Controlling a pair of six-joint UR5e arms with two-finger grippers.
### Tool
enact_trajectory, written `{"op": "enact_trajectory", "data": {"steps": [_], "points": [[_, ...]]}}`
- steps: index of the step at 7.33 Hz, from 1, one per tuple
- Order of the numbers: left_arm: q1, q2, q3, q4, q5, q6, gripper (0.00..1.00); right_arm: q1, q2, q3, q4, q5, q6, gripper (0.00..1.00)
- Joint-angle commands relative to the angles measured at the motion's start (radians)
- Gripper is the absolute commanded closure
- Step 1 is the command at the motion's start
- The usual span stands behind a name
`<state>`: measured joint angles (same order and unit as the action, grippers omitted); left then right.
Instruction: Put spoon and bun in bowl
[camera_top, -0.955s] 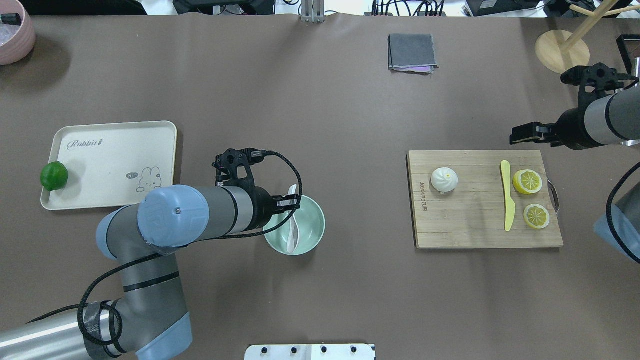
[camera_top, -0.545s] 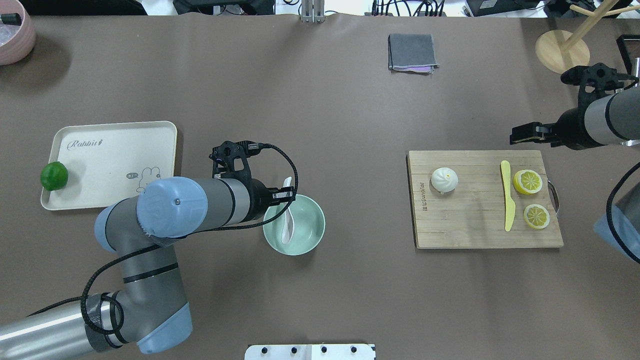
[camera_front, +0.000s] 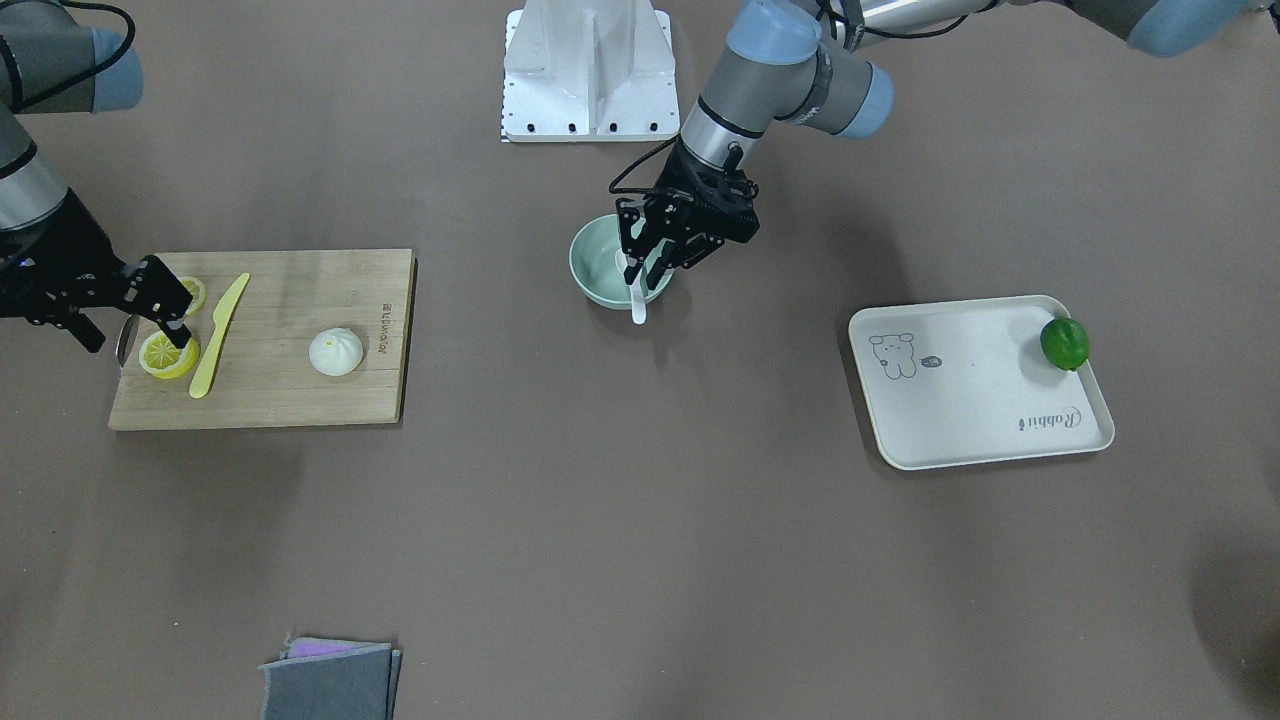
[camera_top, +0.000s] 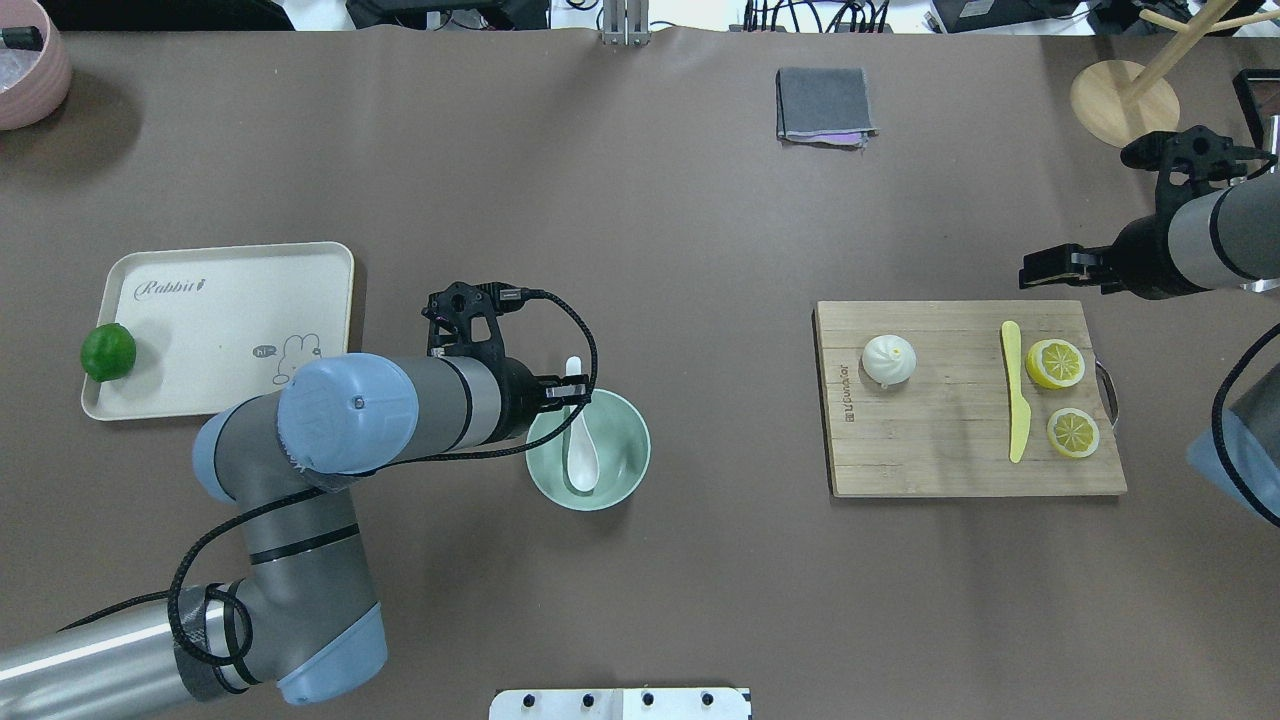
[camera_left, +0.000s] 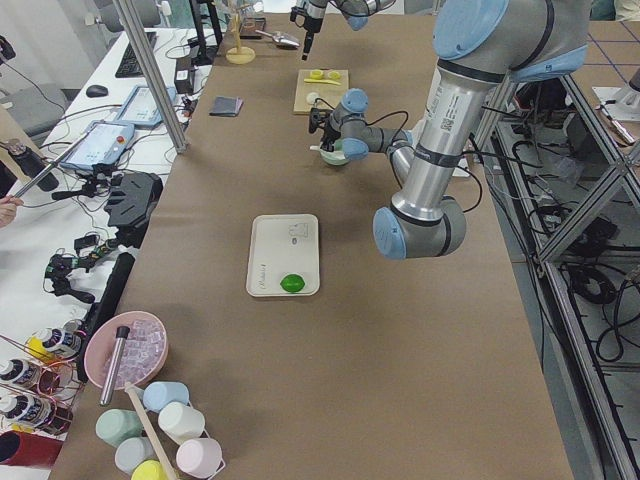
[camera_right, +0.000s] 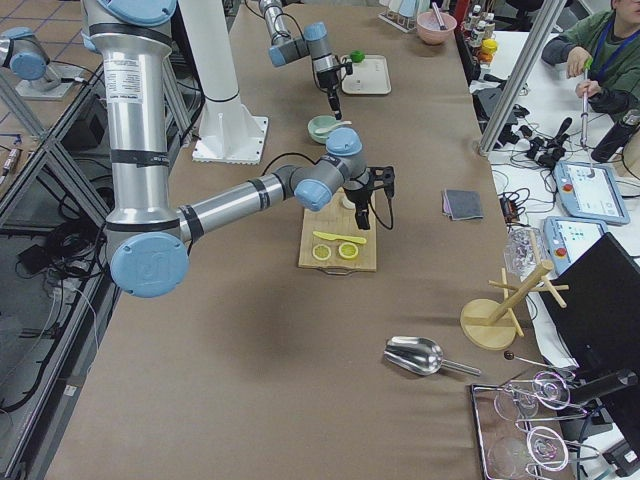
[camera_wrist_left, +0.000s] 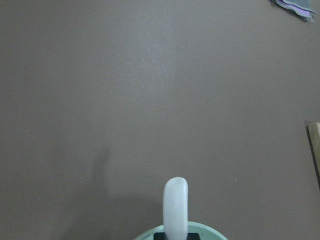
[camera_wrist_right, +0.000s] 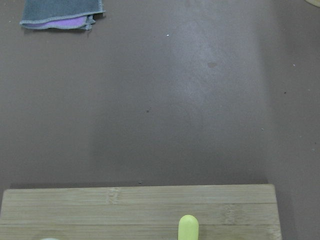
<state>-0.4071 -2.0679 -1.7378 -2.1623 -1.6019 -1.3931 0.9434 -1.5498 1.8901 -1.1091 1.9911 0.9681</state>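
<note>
The white spoon (camera_top: 580, 455) stands tilted with its scoop inside the mint-green bowl (camera_top: 635, 440) and its handle over the far rim. My left gripper (camera_top: 567, 392) is opening around the spoon's handle above the bowl's far left rim. In the front view it (camera_front: 645, 270) hangs over the bowl (camera_front: 585, 270). The left wrist view shows the handle (camera_wrist_left: 176, 205) upright at the bottom centre. The white bun (camera_top: 889, 360) sits alone on the left part of the wooden board (camera_top: 940, 450). My right gripper (camera_top: 1030, 272) is open and empty above the board's far right edge.
A yellow knife (camera_top: 1015, 400) and two lemon slices (camera_top: 1055, 363) lie on the board's right part. A cream tray (camera_top: 230, 320) with a lime (camera_top: 108, 352) is at the left. A grey cloth (camera_top: 825, 105), a pink bowl (camera_top: 25, 70) and a wooden stand (camera_top: 1125, 100) are at the back.
My left gripper moved the spoon only slightly in the bowl. The scoop now sits near the bowl's left middle. The right arm has not moved.
</note>
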Motion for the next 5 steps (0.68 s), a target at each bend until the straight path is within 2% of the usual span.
{"op": "enact_trajectory", "data": {"steps": [1,2,4,5], "points": [[-0.007,-0.003,-0.014,0.001,-0.006,0.037,0.03,0.0,0.002,0.0,0.0,0.0,0.0,0.0],[-0.037,0.0,-0.023,0.009,-0.021,0.07,0.02,-0.002,0.004,0.001,0.0,0.0,0.0,0.0],[-0.166,0.012,-0.028,0.096,-0.201,0.179,0.02,-0.003,0.004,0.001,0.0,0.0,0.001,0.0],[-0.223,0.035,-0.035,0.136,-0.26,0.274,0.02,-0.003,0.002,0.001,0.0,-0.002,0.001,0.0]]}}
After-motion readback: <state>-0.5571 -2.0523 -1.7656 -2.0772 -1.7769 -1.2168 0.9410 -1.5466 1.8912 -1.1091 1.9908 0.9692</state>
